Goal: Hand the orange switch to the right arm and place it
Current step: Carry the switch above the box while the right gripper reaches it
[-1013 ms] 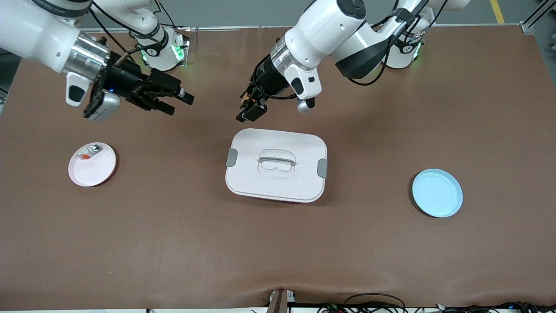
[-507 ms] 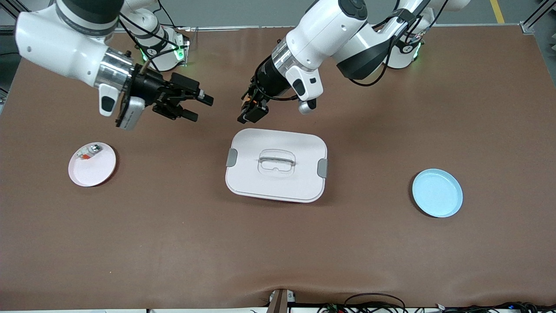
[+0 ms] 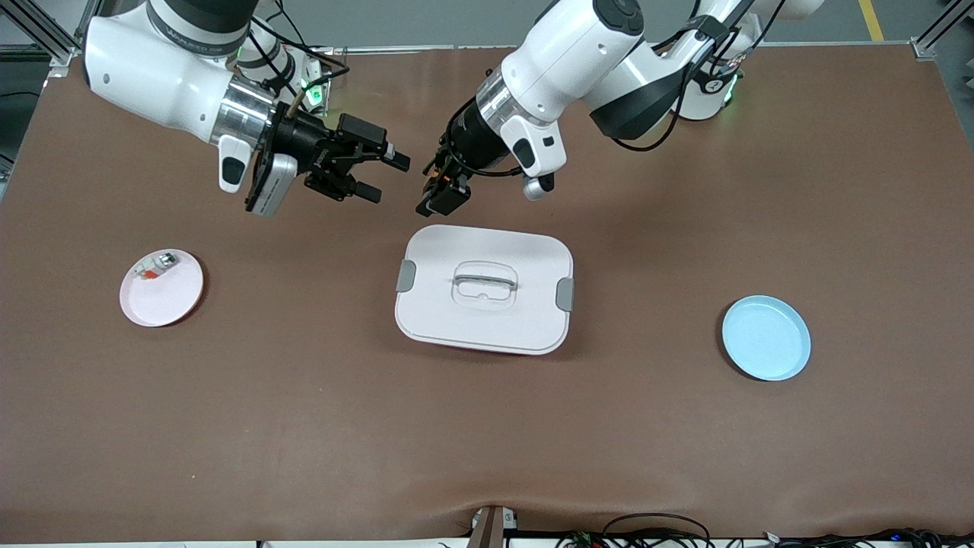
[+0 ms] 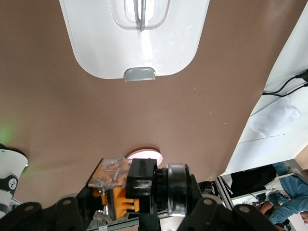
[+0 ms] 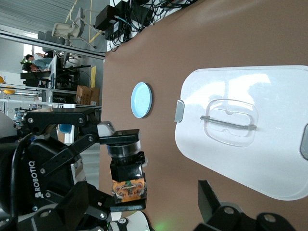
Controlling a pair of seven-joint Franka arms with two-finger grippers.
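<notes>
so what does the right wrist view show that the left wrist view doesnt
Only the right wrist view shows the blue plate and the open right gripper.

Only the left wrist view shows the pink plate, partly hidden by the left gripper.

Both show the switch clamped in the left gripper over the brown table, and the white lidded box with its grey latch.

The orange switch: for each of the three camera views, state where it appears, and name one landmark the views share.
Front view: orange switch in the left gripper, above the table near the white lidded box.
Left wrist view: it sits between that gripper's fingers.
Right wrist view: it is held facing the open right gripper.
Shared landmark: the white lidded box.
</notes>
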